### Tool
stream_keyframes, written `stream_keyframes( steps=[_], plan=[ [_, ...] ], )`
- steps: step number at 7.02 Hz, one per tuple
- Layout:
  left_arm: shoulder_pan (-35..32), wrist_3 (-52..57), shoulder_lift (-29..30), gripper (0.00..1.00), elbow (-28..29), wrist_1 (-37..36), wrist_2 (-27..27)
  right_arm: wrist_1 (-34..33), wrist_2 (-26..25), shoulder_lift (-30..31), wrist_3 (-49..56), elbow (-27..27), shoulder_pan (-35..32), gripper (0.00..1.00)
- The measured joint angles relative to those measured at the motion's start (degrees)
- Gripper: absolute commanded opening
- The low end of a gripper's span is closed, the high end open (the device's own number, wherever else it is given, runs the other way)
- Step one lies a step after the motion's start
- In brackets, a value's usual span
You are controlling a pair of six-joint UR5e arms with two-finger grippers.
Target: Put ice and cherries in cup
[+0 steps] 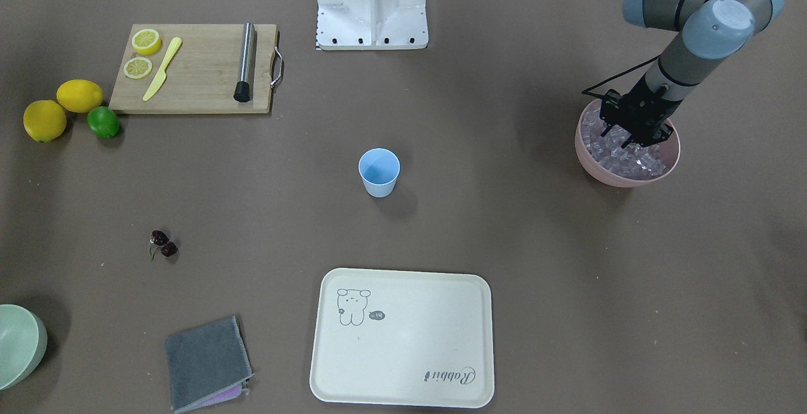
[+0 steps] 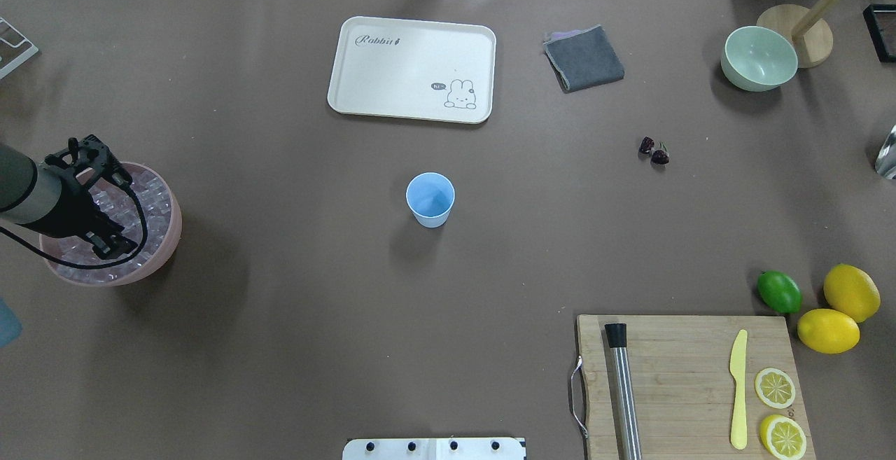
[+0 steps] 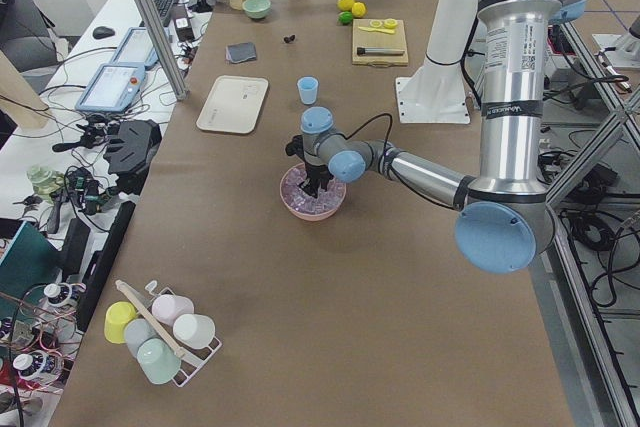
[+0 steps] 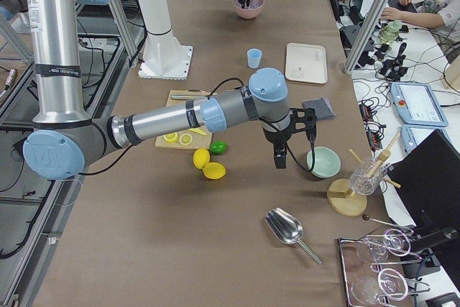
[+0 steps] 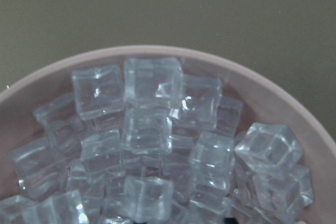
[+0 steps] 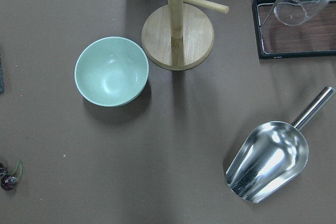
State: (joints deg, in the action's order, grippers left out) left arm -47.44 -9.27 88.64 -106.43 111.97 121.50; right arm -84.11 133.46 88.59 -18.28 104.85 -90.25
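The light blue cup (image 1: pixel 379 173) stands upright and empty at the table's middle; it also shows in the overhead view (image 2: pixel 430 199). The ice (image 1: pixel 621 161) fills a pink bowl (image 1: pixel 591 171) at the robot's left end. My left gripper (image 1: pixel 633 140) reaches down into the bowl with its jaws spread among the cubes. The left wrist view shows only ice (image 5: pixel 152 129), the bowl's rim (image 5: pixel 294 108) and the table. The cherries (image 1: pixel 162 244) lie on the table on the robot's right side, also at the right wrist view's edge (image 6: pixel 8 179). My right gripper (image 4: pixel 279 157) hangs above the table near the pale green bowl; it is wide open.
A cream tray (image 1: pixel 403 338) and a folded grey cloth (image 1: pixel 205 363) lie on the far side of the cup. A cutting board (image 1: pixel 202 67) holds a knife, lemon slices and a steel muddler. Beside it lie lemons and a lime (image 1: pixel 103 122). A green bowl (image 6: pixel 111 72), a wooden stand (image 6: pixel 178 35) and a metal scoop (image 6: pixel 268 161) are at the right end.
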Motion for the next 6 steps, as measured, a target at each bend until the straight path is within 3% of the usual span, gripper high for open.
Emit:
stream_keyframes(
  steps=[4,6],
  plan=[
    [-13.00,0.75,2.64,0.00,-1.58,-0.04,9.94,-0.18,0.02,0.66,0.04,-0.47,0.50,1.00],
    [-15.59,-1.30,11.71,0.00,0.06,-0.57,10.51,-0.39,-0.24,0.99,-0.07,-0.72,2.83,1.00]
  ],
)
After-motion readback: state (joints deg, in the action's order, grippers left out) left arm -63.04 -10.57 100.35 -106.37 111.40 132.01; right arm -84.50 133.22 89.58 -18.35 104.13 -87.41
